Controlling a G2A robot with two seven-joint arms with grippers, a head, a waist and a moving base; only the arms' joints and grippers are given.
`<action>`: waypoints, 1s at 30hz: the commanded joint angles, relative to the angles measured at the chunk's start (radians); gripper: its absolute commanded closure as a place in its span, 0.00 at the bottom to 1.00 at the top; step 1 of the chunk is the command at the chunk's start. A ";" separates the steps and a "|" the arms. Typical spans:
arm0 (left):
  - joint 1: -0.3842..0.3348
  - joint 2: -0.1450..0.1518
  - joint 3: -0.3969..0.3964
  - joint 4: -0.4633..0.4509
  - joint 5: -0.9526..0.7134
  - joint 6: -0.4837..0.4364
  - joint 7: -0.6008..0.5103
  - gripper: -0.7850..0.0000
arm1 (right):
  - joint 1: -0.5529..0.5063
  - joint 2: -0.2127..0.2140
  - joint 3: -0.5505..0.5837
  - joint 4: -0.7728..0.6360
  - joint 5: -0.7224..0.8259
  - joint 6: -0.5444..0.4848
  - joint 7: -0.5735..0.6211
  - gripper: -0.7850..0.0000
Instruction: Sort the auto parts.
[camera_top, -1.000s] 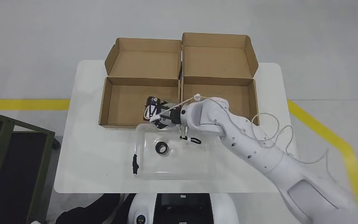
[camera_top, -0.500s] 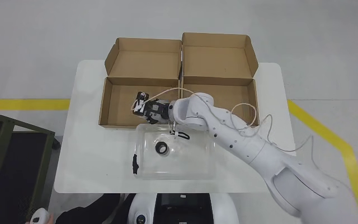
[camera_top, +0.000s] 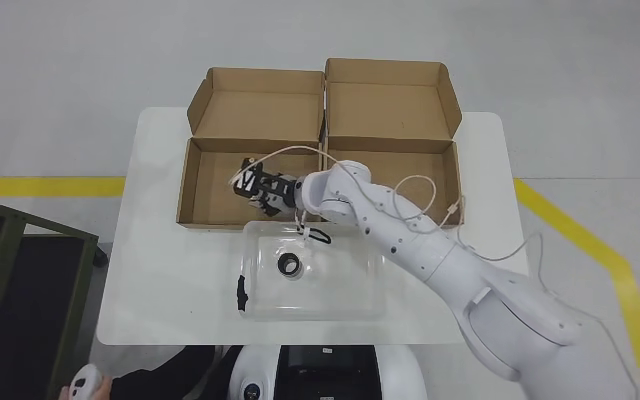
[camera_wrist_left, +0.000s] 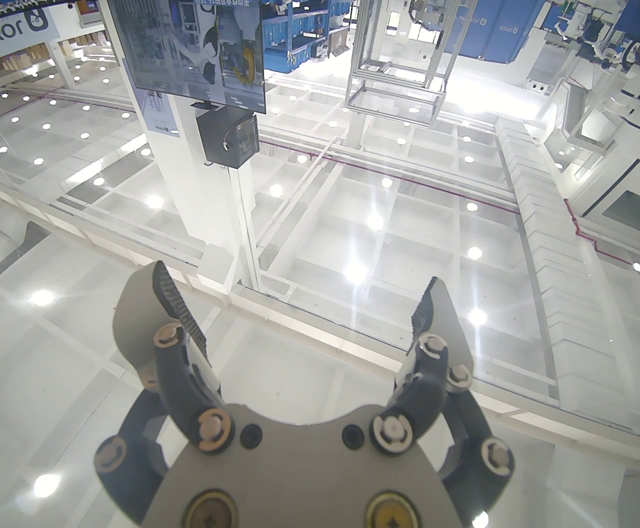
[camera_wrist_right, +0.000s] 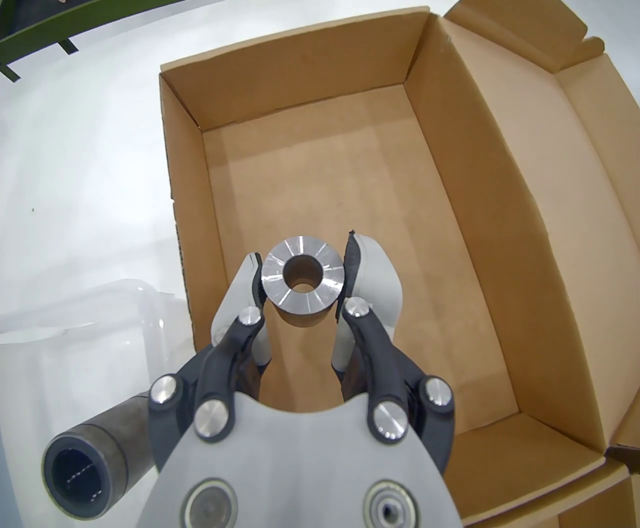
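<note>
A white table (camera_top: 150, 280) with rounded corners stood on a grey floor crossed by a yellow tape line (camera_top: 60, 186). The left wrist view looked up at a bright hall ceiling of white grid panels and round lamps.

Two brown cardboard boxes sat side by side at the far edge with their lids folded back, the left box (camera_top: 186, 190) and the right box (camera_top: 430, 180). Both had matte, bare floors. Near them lay a clear plastic tray (camera_top: 340, 300) holding a dark ring-shaped part (camera_top: 290, 265), with a slim black piece (camera_top: 242, 291) at its left edge.

The right gripper (camera_wrist_right: 303, 257) was clamped on a metal bushing (camera_wrist_right: 274, 280) over the left box, toward its near side. The bushing was a short, thick-walled cylinder with a round bore and a bright machined end face.

The left gripper (camera_wrist_left: 296, 275) pointed upward with its ridged jaws wide apart and nothing between them.
</note>
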 joint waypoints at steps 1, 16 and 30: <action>0.000 0.000 0.000 0.000 0.000 0.000 0.000 0.00 | 0.003 -0.010 -0.004 0.024 -0.008 -0.004 0.003 0.85; 0.000 0.000 0.000 0.000 0.000 0.000 0.000 0.00 | 0.012 -0.059 0.009 0.130 -0.041 -0.039 -0.012 0.00; 0.000 0.000 0.000 0.000 0.000 0.000 0.000 0.00 | -0.042 0.001 0.138 -0.165 -0.092 -0.091 0.044 0.00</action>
